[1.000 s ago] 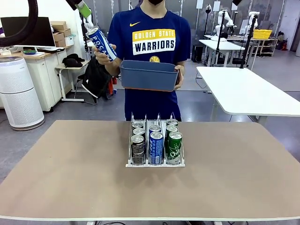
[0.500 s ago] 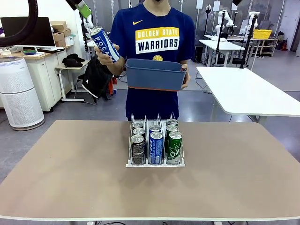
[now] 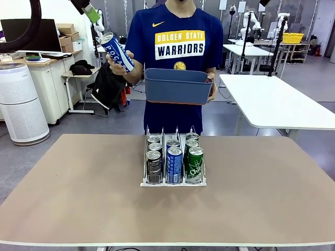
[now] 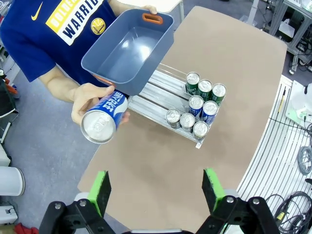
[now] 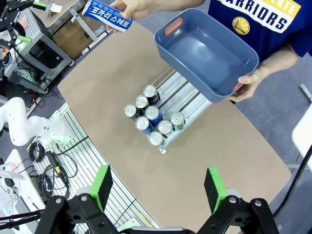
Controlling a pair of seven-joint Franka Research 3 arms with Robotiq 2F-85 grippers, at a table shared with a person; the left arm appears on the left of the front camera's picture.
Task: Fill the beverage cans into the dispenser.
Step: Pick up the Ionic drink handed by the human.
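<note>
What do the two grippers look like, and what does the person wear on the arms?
Left gripper and right gripper: black two-finger bodies with visible bolts, each finger faced with a bright green pad. The person wears a dark blue T-shirt with short sleeves; forearms bare, no gloves.

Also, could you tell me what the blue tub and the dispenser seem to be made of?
The blue tub looks like moulded plastic, fairly matt, with smooth rounded corners and orange handle inserts. The dispenser seems clear-and-white plastic: thin see-through dividers, glossy lanes.
</note>
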